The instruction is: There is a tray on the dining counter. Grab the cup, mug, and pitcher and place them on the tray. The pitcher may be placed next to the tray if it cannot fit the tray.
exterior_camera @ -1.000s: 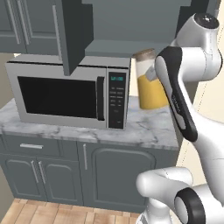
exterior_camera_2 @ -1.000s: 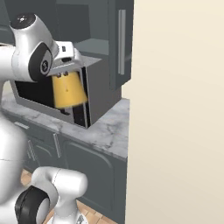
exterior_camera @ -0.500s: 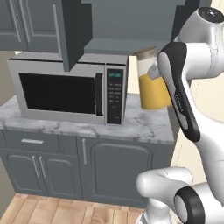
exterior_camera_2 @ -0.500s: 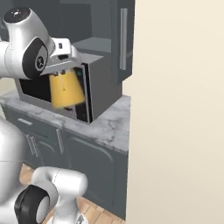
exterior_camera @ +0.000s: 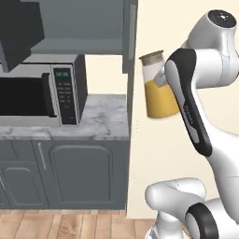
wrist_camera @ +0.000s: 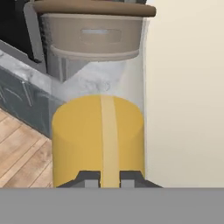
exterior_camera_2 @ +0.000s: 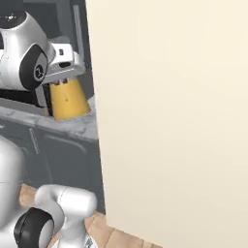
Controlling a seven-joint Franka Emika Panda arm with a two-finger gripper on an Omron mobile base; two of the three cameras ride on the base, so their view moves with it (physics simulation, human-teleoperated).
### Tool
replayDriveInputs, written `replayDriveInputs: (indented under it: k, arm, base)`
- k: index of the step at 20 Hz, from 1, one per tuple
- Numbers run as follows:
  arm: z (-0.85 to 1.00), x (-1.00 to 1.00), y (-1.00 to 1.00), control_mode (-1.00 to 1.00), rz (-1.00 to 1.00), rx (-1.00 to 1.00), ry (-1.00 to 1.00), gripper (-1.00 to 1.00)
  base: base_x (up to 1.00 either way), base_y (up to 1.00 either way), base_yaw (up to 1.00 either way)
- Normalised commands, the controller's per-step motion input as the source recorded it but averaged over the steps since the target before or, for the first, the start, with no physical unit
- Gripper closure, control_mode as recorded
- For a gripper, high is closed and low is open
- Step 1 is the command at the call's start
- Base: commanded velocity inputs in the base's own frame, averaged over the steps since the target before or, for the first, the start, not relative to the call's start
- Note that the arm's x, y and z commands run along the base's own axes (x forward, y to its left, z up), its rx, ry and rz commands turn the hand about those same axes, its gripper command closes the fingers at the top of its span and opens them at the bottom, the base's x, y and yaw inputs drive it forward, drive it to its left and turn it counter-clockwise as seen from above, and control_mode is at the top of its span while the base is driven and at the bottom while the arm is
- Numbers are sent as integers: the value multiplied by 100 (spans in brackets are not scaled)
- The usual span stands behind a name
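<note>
The pitcher (exterior_camera: pixel 158 86) hangs in the air, upright, held by the end effector (wrist_camera: pixel 109 177), which is clamped on it; in the hand view the two dark finger tips press at the lower yellow part. It is lifted well above the marble desk (exterior_camera: pixel 100 123) and touches nothing under it.

In the left base view the pitcher is in front of a wide cream wall (exterior_camera: pixel 163 154), just right of the vertical edge of a grey upper cabinet (exterior_camera: pixel 98 25). The right base view shows this wall (exterior_camera_2: pixel 174 111) very close on the right side, so the open room there is small. To the left, the microwave (exterior_camera: pixel 46 91) stands on the desk with a free strip of marble between it and the wall edge. Under the desk there are grey cabinet doors (exterior_camera: pixel 79 170), and under them the wooden floor (exterior_camera: pixel 65 224).

The pitcher has yellow-orange liquid in its lower part, about to the half. Its upper part is clear and pale, and a brown lid (wrist_camera: pixel 92 8) closes the top.
</note>
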Motion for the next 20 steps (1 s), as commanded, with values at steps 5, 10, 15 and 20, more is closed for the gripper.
replayDriveInputs:
  k: [5, 10, 15, 20]
  arm:
    - [0, 0, 0, 100, 0, 0, 0, 100]
    - [0, 0, 0, 100, 0, 0, 0, 100]
    - [0, 0, 0, 100, 0, 0, 0, 100]
    - [0, 0, 0, 100, 0, 0, 0, 100]
  base:
    - [-21, -59, -70]
    - [-9, -57, -75]
    - [-1, -55, -79]
    - [0, -57, -80]
